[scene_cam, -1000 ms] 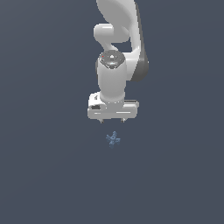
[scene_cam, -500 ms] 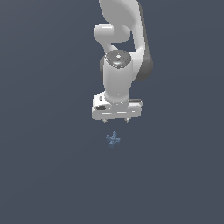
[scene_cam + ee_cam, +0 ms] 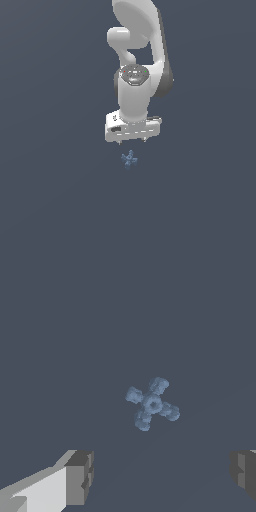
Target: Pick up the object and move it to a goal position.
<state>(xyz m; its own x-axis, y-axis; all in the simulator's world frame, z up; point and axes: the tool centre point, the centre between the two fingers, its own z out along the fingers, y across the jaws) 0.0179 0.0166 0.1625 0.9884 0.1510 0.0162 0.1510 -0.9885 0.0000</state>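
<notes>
- Object (image 3: pixel 129 159): a tiny pale-blue jack-like piece with short crossed prongs, lying on the dark slate-grey desk (image 3: pixel 50 200) just below the centre of the exterior view.
- In the wrist view the object (image 3: pixel 152 403) sits near the middle of the frame, with bare desk on every side of it.
- No brand, label or readable writing shows on the object, the arm or the desk.
- The white gripper (image 3: pixel 132 140) hangs above the object in the exterior view, apart from it and not touching.
- Its fingers (image 3: pixel 80 477) are spread wide and hold nothing; in the wrist view one sits at the lower left of the frame and the other at the lower right edge, with the object beyond the gap between them.
- The desk runs plain and uniform to all four frame edges in both views; no desk edge is visible.
</notes>
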